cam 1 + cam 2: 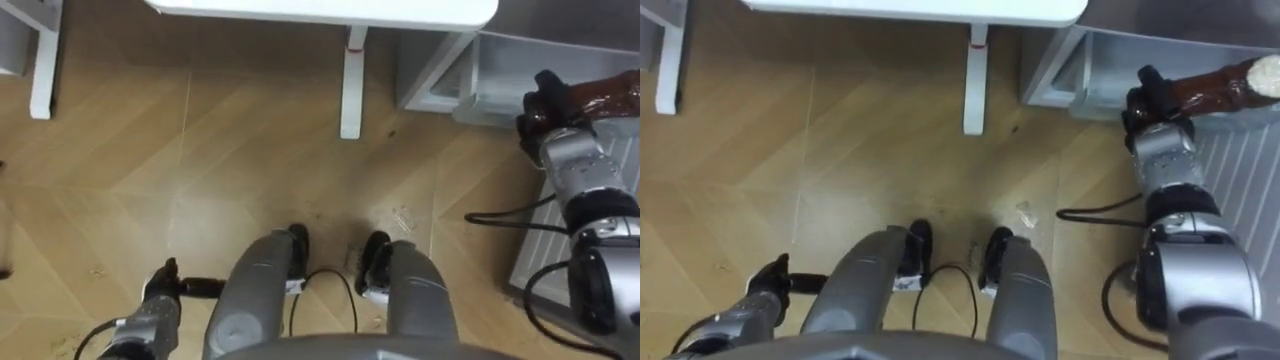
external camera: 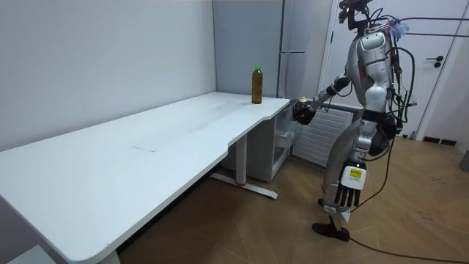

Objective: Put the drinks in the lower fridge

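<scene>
By the lower fridge [image 1: 470,80], our right hand [image 1: 548,110] grips a brown bottle [image 1: 605,95], left hand [image 2: 350,192] hangs fingers straight; we'd keep the bottle level and ease it inside.

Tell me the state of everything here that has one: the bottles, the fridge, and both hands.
Lower fridge: door open.
Brown bottle: capped, tipped on its side, gripped by the right hand by the open fridge.
Green-capped bottle: upright, cap on, standing on the table.
Left hand: open, hanging at the robot's side, holding nothing.
</scene>
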